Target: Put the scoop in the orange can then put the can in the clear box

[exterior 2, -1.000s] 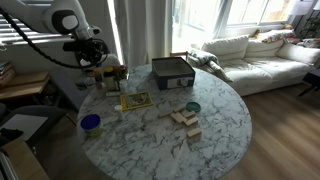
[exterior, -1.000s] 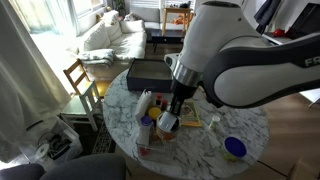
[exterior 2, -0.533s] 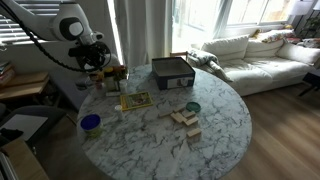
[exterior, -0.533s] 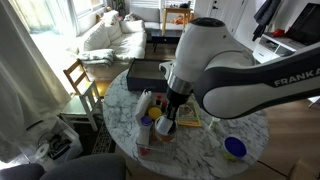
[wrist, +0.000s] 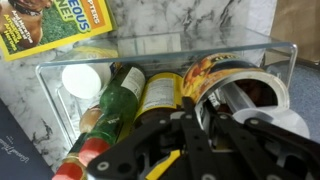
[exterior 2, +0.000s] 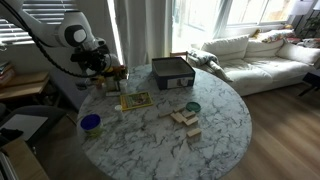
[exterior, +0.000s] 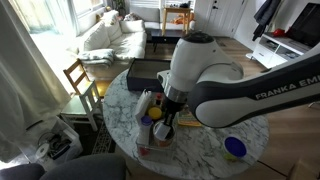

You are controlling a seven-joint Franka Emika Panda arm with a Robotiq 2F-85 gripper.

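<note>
The orange can (wrist: 245,95) sits tilted at the end of the clear box (wrist: 200,40) farthest from the white lid (wrist: 80,82), and the fingers (wrist: 207,128) look clenched on its rim. It is probably light, stiff and smooth-walled, best pinched across the wall at the rim. Also in the clear box lie a green bottle (wrist: 118,100) and a yellow-labelled bottle (wrist: 160,95), so free room is scant.

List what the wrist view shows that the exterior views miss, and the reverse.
Wrist only: the shiny inside of the orange can and a white round lid in the clear box. Exterior only: the blue disc, wooden blocks and sofa. Both: the marble table, the yellow magazine, and the claw at the can.
</note>
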